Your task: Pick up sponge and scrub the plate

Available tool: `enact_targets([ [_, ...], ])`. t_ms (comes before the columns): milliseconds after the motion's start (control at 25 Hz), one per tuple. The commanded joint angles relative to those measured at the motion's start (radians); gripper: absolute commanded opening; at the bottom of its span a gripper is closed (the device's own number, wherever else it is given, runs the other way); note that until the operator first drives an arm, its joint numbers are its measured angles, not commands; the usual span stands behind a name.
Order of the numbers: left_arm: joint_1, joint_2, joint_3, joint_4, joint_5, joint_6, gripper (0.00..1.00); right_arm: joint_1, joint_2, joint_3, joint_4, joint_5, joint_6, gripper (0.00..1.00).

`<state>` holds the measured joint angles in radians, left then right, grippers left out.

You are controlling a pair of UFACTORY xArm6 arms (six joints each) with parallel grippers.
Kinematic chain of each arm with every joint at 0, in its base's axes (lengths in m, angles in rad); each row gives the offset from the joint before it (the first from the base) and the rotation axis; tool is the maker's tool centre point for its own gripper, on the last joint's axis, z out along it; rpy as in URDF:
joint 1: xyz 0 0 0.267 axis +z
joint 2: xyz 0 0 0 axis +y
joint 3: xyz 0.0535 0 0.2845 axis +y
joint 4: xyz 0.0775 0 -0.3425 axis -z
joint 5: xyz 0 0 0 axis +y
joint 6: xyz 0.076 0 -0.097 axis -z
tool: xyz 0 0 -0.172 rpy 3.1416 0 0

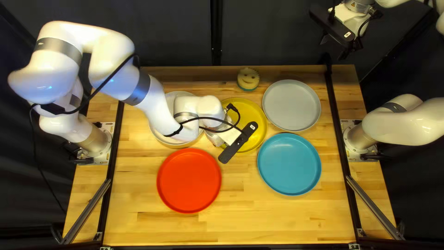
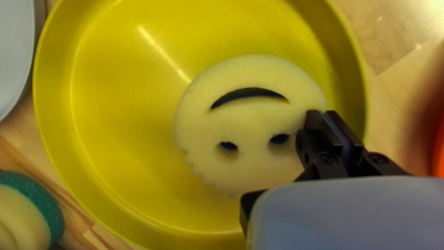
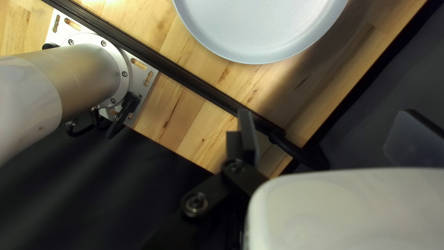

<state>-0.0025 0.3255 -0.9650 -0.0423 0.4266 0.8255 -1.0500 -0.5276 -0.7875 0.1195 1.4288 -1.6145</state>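
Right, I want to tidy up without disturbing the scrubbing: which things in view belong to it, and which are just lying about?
For the scrubbing:
yellow smiley sponge
yellow plate
left gripper

Lying about:
green-edged smiley sponge
red plate
blue plate
grey plate
partly hidden pale plate

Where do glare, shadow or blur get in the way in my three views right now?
Left wrist view: a thin glare streak on the yellow round plate, and the red round plate is blurred at the edge. Right wrist view: a soft shadow on the wooden table beside the pale grey round plate. Top left view: the curtain is dark, showing little detail.
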Motion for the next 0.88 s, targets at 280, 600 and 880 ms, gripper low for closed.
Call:
enact_targets([
  [280, 0.130, 0.134, -0.212, -0.028, 0.097, 0.137, 0.00, 0.000, 0.000, 0.000, 0.000, 0.000, 0.000, 1.00],
  [600, 0.079, 0.133, -0.206, -0.012, 0.084, 0.094, 0.00, 0.000, 0.000, 0.000, 0.000, 0.000, 0.000, 1.00],
  [880, 0.024, 0.056, -0.119, 0.020, 0.062, 0.023, 0.00, 0.000, 0.000, 0.000, 0.000, 0.000, 0.000, 1.00],
])
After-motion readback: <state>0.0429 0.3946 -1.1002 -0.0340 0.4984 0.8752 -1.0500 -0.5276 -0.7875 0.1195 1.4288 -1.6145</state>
